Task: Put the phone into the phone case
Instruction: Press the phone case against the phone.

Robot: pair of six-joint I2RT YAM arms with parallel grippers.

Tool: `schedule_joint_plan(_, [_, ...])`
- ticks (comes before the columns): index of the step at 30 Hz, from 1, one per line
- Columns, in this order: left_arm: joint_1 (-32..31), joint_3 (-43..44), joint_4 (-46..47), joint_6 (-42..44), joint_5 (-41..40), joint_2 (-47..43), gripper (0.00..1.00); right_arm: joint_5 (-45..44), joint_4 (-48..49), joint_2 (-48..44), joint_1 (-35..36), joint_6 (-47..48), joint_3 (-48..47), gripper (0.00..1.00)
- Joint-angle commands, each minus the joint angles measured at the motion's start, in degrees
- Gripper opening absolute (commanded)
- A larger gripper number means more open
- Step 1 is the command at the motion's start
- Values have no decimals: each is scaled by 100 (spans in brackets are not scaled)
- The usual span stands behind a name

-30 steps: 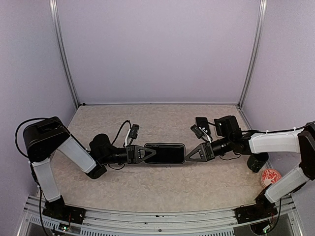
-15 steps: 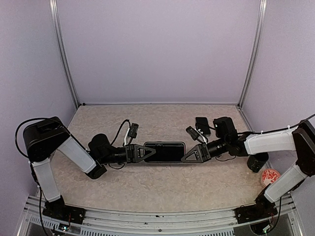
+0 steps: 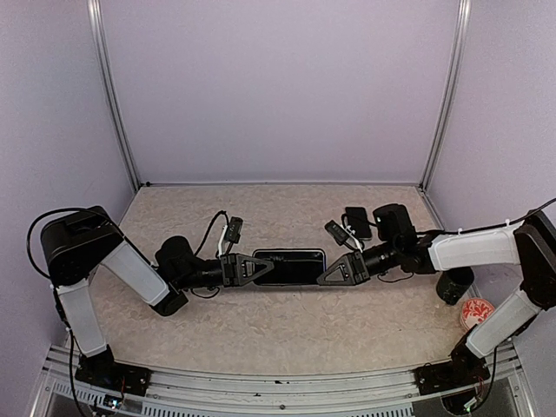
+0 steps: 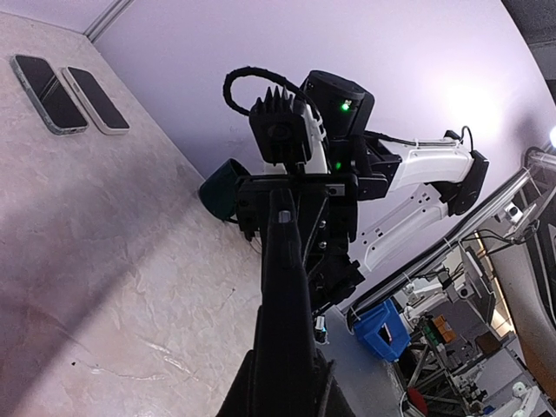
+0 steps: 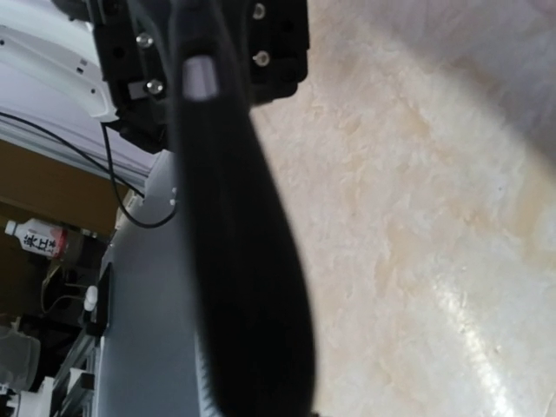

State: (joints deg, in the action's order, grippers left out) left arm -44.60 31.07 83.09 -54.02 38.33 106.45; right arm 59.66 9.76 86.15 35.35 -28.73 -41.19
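Between the two grippers, the phone (image 3: pixel 291 265) is hanging level over the table (image 3: pixel 261 334), a black slab with a thin pale rim showing around its edge. The left gripper (image 3: pixel 272 268) is clenching one short end, and the right gripper (image 3: pixel 321 278) is clenching the other.

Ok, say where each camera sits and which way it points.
Top external: above, behind the bases, looking down; both arms, left gripper and right gripper clamping the phone.
Left wrist: along the phone toward the right arm; own fingers below.
Right wrist: along the blurred phone toward the left gripper; own fingers unclear.
All share the phone.
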Motion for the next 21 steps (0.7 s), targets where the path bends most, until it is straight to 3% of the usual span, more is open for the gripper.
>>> schedule_joint_plan(1, [-58, 70, 542, 4, 50, -3, 0, -495, -293, 38, 83, 198, -212, 0])
schedule_joint_plan(6, [-58, 75, 549, -10, 55, 15, 0, -411, -286, -23, 79, 241, -217, 0])
schedule_joint_plan(9, [-58, 83, 559, -7, 78, 0, 0, -325, -211, -73, 86, 201, -215, 27])
schedule_joint_plan(11, [-57, 88, 572, -8, 112, -9, 0, -193, -111, -117, 84, 148, -201, 35])
schedule_joint_plan(21, [-80, 92, 638, -21, 233, -54, 0, -130, 14, -135, -57, -96, -289, 42])
